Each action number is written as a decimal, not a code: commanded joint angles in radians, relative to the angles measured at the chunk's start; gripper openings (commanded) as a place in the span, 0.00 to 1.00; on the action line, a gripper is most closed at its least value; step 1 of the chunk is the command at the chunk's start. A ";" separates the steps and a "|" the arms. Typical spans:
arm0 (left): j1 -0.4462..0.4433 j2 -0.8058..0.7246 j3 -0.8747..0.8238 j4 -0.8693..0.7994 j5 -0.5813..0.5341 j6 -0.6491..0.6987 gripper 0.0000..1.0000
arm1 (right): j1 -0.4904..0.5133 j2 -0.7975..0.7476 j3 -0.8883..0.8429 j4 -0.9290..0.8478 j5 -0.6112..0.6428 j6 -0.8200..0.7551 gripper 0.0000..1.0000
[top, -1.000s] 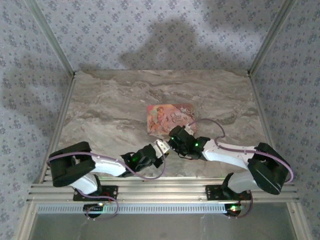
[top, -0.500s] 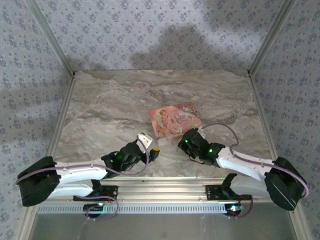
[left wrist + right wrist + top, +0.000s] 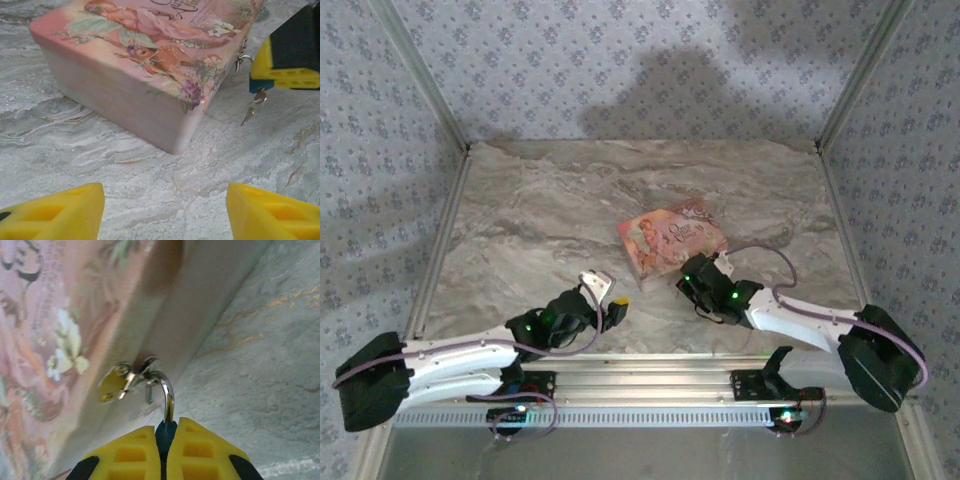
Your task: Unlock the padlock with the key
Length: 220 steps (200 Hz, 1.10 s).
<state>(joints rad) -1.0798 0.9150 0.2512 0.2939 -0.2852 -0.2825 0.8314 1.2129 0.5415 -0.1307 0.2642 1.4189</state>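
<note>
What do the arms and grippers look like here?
The left arm and right arm have white links, black joint housings, small green lights and a looping lilac cable each. The left gripper and right gripper each have two fingers with yellow pads moulded with rectangular recesses.

A pink picture-printed box (image 3: 672, 238) lies on the marble table (image 3: 540, 220).

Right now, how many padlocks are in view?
1. The padlock, pinched by the right gripper, hangs hooked through the clasp on the pink box. Others may hide behind it.
</note>
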 commanded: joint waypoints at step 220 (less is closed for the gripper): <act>0.008 -0.077 0.078 -0.250 -0.014 -0.007 0.67 | -0.114 0.022 0.006 0.252 -0.142 -0.404 0.00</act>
<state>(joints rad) -1.0790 0.8341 0.2840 0.0864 -0.3065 -0.2829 0.7193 1.2255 0.5522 -0.0059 0.2195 1.1778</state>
